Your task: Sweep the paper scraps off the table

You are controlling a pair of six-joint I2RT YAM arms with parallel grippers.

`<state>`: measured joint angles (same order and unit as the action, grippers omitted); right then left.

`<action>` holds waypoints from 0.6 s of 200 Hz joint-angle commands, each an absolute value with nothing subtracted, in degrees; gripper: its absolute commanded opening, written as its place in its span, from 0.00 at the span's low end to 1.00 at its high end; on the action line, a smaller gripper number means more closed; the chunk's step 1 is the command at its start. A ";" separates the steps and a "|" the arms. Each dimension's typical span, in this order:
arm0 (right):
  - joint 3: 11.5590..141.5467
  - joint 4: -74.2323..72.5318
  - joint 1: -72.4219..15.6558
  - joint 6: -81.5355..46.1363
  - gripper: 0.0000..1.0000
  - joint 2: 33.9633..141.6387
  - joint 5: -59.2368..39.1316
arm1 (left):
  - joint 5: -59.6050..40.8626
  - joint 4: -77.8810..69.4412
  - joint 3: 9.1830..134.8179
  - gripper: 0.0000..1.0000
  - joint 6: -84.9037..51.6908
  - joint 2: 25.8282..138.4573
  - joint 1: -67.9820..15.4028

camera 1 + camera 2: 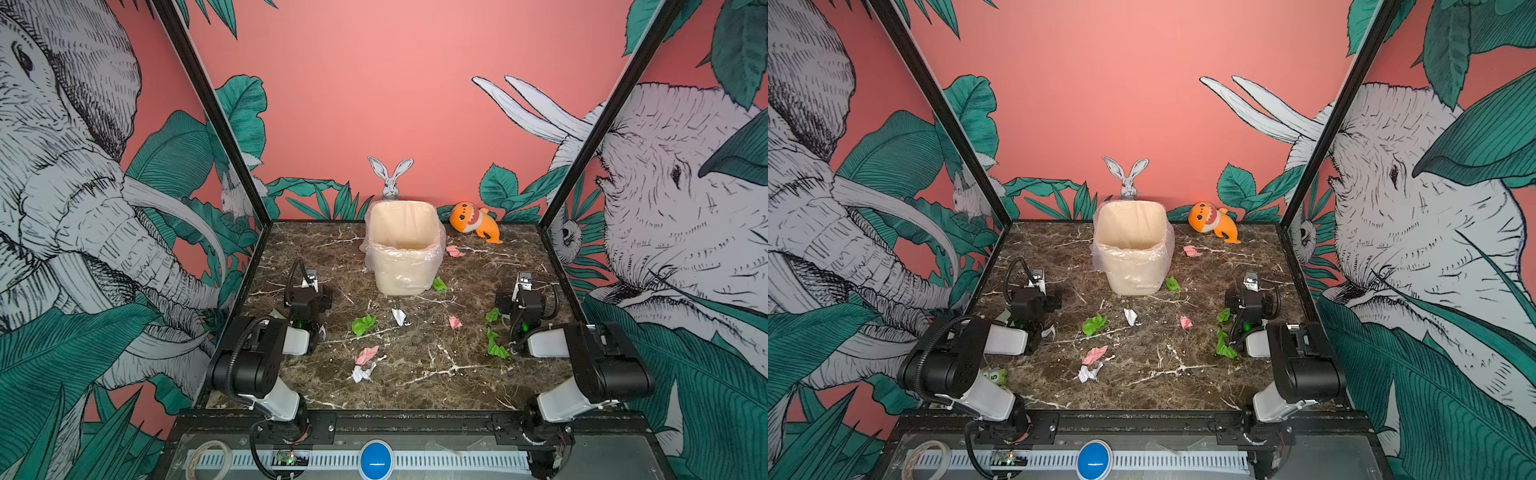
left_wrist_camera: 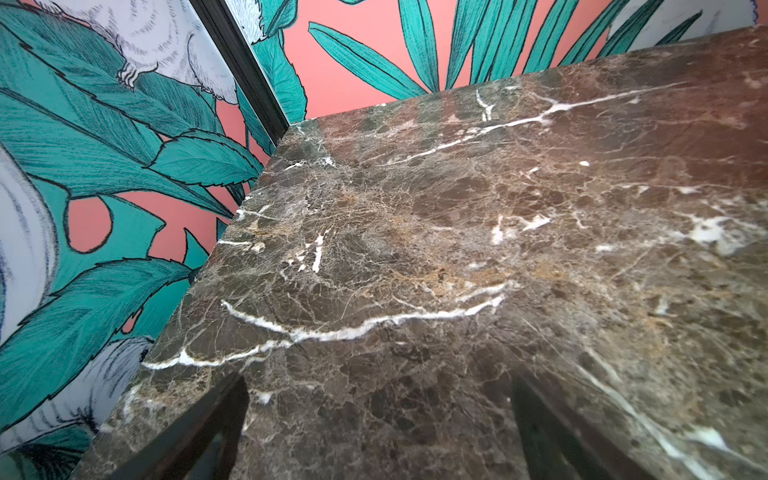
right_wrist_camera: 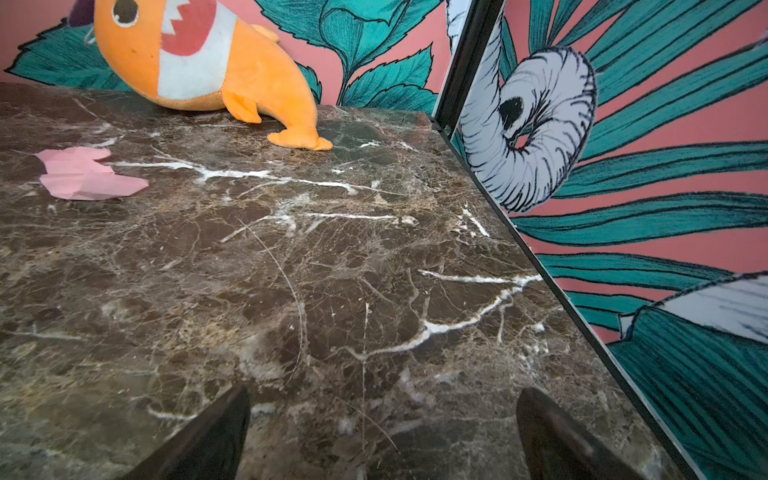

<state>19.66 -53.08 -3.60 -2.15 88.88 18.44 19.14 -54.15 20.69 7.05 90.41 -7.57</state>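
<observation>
Table: I see a square dark brown marble-patterned table (image 1: pixel 436 374) with white veins; the paper scraps (image 1: pixel 1094 325) lie across its middle and right.
Front scraps: a crumpled white scrap (image 1: pixel 361 372) sits just beside a flat pink scrap (image 1: pixel 366 354), near the front centre. A long green scrap (image 1: pixel 496 345) lies just beside the right arm.
Middle row: from left to right, a bunched green scrap (image 1: pixel 363 324), a small white scrap (image 1: pixel 399 316), a small pink scrap (image 1: pixel 455 322) and a small green scrap (image 1: pixel 493 314).
Left gripper: my left gripper (image 2: pixel 382 436) has its jaws spread wide over bare marble, nothing between them.
Right gripper: my right gripper (image 3: pixel 382 436) is likewise spread wide and empty.
Bin: a cream plastic bin (image 1: pixel 403 253) lined with a clear bag stands upright at the far centre; a bright green scrap (image 1: pixel 439 284) lies at its base.
Far right: a pale pink scrap (image 3: pixel 83 174) lies between the bin and an orange plush shark (image 3: pixel 199 62) lying at the back edge.
</observation>
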 commanded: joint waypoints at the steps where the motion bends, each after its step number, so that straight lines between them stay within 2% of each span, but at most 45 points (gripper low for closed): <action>1: 20.85 -55.11 -3.60 -2.38 0.99 88.77 18.98 | 19.07 -54.84 21.40 1.00 6.33 89.20 -7.38; 120: 20.96 -55.09 -3.51 -2.37 0.99 88.77 18.68 | 19.07 -54.84 21.40 1.00 6.35 89.18 -7.40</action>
<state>19.66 -53.08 -3.60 -2.15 88.88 18.44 19.14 -54.15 20.69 7.03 90.41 -7.57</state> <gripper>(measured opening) 0.992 0.996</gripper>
